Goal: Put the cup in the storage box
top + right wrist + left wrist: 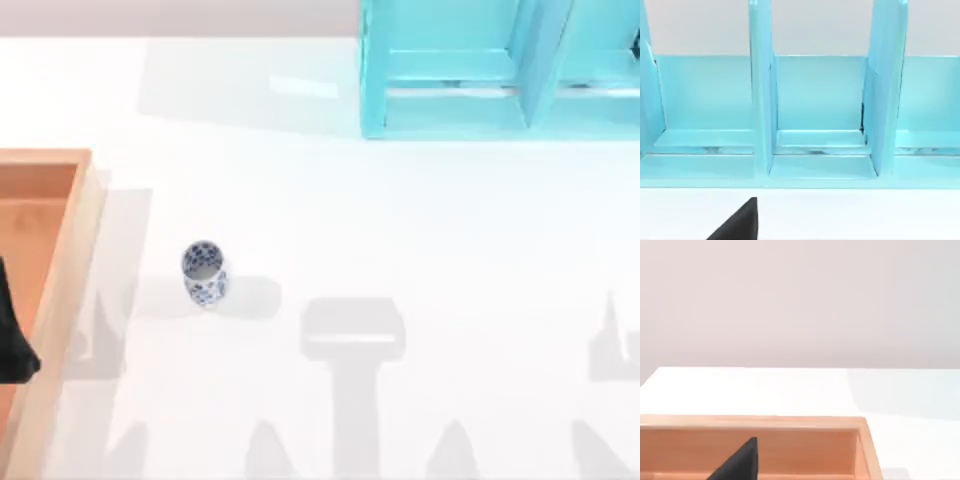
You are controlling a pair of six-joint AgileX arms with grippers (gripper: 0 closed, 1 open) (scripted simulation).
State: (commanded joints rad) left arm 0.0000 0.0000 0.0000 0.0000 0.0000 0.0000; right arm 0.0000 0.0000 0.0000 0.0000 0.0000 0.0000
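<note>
Cup (pixel 204 273) standing upright on the white table (pixel 400 220), just right of the storage box (pixel 72 260), not yet grasped. Left gripper (pixel 12 340) hovering over the box; jaw state: cannot tell. Glazed, round ceramic risks slipping or tipping under an off-centre pinch. Box rim thick, pale wood.

White table (pixel 420 230) lit bright, teal-blue shelf unit (pixel 500 70) standing at the far edge toward the right, open compartments split by upright dividers (pixel 762 100), pale plain wall (pixel 800 300) behind
</note>
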